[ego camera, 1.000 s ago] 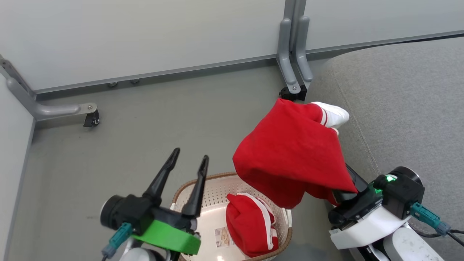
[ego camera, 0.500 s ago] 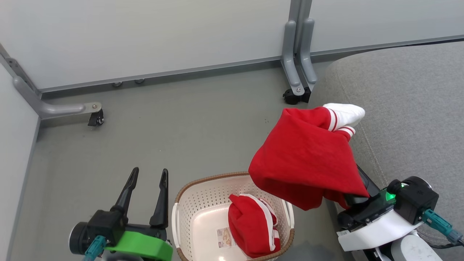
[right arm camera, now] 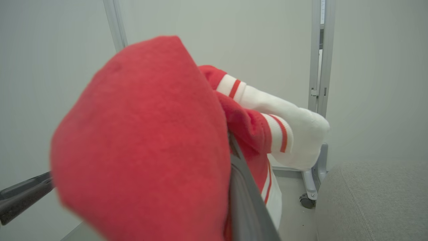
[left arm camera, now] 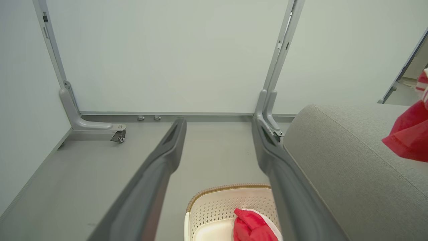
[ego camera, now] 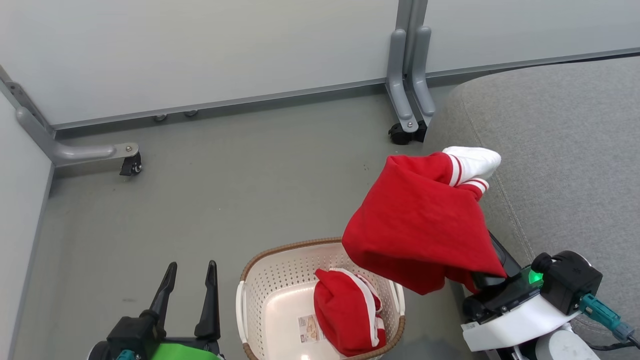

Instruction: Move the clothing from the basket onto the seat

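the right gripper (ego camera: 495,262) is clamped tight on a red garment with white striped cuffs (ego camera: 425,230). the cloth drapes over its fingers and hides the tips. the garment hangs in the air above the right rim of the basket (ego camera: 270,252) and beyond it. its cuffs, on the side away from the basket, reach the edge of the grey seat cushion (ego camera: 560,150), which stands to the basket's right. most of the fabric looks not yet over the cushion.

to do this carry well, travel further right of the basket with the low hem kept above the cushion's rounded edge. let go only once the whole drape sits over flat upholstery. released early, it could slide into the gap beside the basket.

the left gripper (ego camera: 192,267), jaws wide and empty, hovers left of the basket. a second red garment with white trim (ego camera: 345,315) lies inside the basket, in its right half.
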